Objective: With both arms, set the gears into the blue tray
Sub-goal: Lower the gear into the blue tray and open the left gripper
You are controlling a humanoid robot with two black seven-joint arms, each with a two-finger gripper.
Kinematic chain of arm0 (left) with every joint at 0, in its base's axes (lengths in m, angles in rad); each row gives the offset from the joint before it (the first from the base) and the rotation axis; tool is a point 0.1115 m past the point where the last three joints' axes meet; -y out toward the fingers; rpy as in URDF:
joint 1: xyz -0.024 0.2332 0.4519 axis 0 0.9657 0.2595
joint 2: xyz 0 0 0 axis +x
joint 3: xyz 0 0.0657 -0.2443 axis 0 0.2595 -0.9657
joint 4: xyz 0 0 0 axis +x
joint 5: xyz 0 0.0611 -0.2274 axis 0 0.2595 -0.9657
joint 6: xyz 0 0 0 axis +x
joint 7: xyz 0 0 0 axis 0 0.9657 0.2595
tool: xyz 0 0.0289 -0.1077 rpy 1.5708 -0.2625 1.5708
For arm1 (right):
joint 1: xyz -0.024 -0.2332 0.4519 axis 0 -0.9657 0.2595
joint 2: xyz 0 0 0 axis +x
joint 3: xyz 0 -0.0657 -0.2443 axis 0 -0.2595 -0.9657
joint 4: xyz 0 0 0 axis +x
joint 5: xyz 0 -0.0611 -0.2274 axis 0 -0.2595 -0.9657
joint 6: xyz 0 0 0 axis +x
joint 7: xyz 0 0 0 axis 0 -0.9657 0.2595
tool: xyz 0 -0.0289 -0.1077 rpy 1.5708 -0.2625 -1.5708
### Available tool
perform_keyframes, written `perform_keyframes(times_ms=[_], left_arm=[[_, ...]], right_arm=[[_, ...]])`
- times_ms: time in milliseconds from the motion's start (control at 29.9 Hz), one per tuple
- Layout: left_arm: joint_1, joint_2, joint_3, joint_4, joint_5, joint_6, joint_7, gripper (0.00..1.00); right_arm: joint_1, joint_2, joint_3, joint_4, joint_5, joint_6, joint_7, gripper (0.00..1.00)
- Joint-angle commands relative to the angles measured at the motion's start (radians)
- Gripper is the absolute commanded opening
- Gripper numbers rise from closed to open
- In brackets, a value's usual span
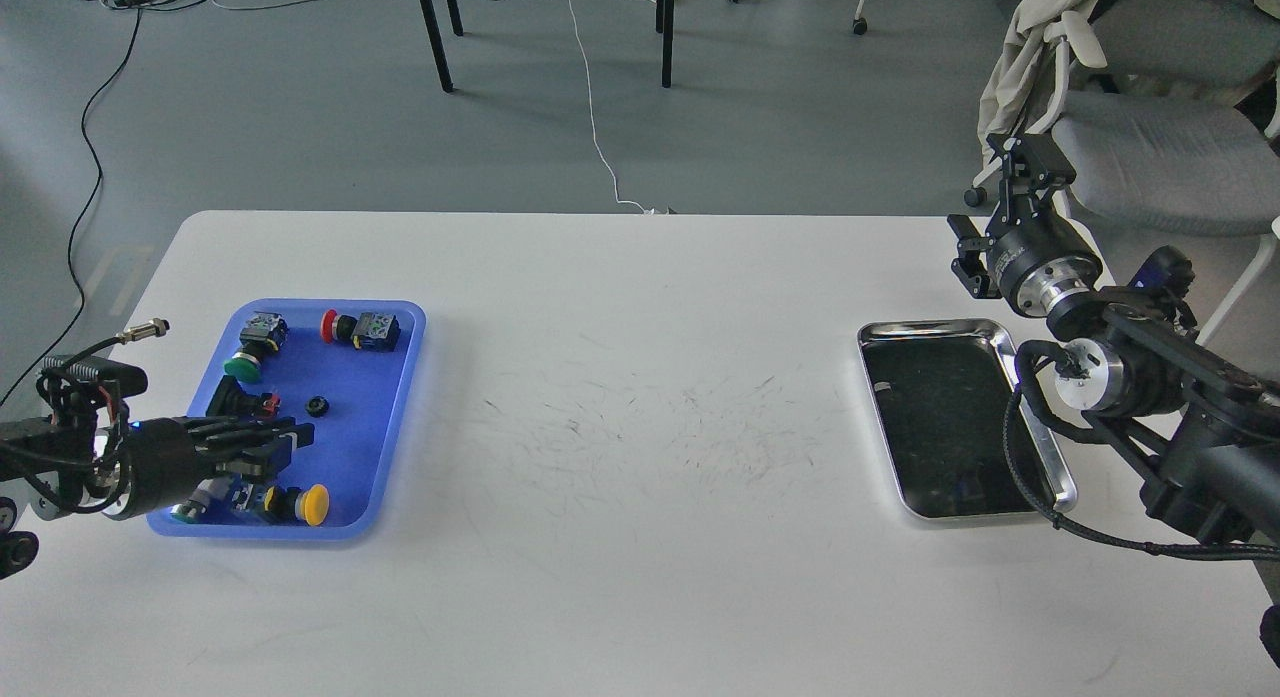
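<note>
Grey floor behind, with chair legs and a trailing white cable; up front, a white desk (pixel 640 457), scuffed with dark marks in the middle. On the left, blue tray (pixel 400 417), lying flat near the desk's left edge. Inside it, one gear (pixel 318 407), small and black, roughly centre, clear of the switches. Around it, switches: green cap (pixel 243 367) top left, red cap (pixel 330 326) top centre, yellow cap (pixel 314 504) at the near rim, another dark one left of the gear. Left pincer (pixel 290 439) reaching in low over the tray's near-left part, fingers pointing right, just short of the gear (dark on dark, so open or closed impossible to tell; nothing visibly held). Over on the right, steel tray (pixel 1000 326) with a dark inside, near the desk's right edge. Right pincer (pixel 1015 167) raised high past the far right corner, near the steel tray's far edge, fingers seen end-on, gap impossible to judge. Grey chair (pixel 1150 147) behind it, pale cloth draped over the back.
</note>
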State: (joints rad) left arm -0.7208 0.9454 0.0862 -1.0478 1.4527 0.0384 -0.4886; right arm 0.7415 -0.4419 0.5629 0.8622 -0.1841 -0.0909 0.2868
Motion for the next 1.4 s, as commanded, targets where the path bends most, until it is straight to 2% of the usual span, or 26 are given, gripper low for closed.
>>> perform_keyframes(times_ms=[0, 669, 769, 936, 1036, 1170, 1237, 1270, 1371], left_arm=[[0.0, -0.001, 0.0, 0.0, 0.0, 0.0, 0.0, 0.1], [0.001, -0.013, -0.002, 0.003, -0.002, 0.006, 0.0, 0.23], [0.001, -0.014, -0.003, 0.005, -0.005, 0.006, 0.0, 0.32], [0.001, -0.013, -0.008, 0.006, -0.025, 0.006, 0.0, 0.4], [0.001, -0.011, -0.01, 0.008, -0.025, 0.006, 0.0, 0.41], [0.001, -0.001, -0.028, 0.008, -0.06, 0.006, 0.0, 0.48], [0.001, -0.001, -0.029, 0.008, -0.063, 0.006, 0.0, 0.49], [0.001, 0.006, -0.061, 0.011, -0.122, 0.003, 0.0, 0.59], [0.0, 0.024, -0.108, 0.012, -0.201, -0.003, 0.0, 0.65]], right_arm=[[-0.002, 0.0, 0.0, 0.001, 0.0, -0.001, 0.0, 0.98], [-0.004, 0.0, 0.0, 0.001, 0.0, -0.001, 0.0, 0.98], [-0.004, 0.0, 0.0, 0.001, 0.0, -0.001, 0.0, 0.98], [-0.004, 0.0, 0.0, 0.001, 0.0, 0.0, 0.0, 0.98], [-0.004, 0.0, 0.0, 0.001, 0.0, 0.0, 0.0, 0.98], [-0.004, 0.0, 0.0, 0.003, 0.0, 0.0, 0.0, 0.98], [-0.004, 0.0, 0.0, 0.003, 0.0, 0.0, 0.0, 0.98], [-0.005, 0.0, 0.0, 0.005, 0.0, -0.001, 0.002, 0.98], [-0.005, -0.001, 0.003, 0.011, 0.002, 0.0, 0.0, 0.98]])
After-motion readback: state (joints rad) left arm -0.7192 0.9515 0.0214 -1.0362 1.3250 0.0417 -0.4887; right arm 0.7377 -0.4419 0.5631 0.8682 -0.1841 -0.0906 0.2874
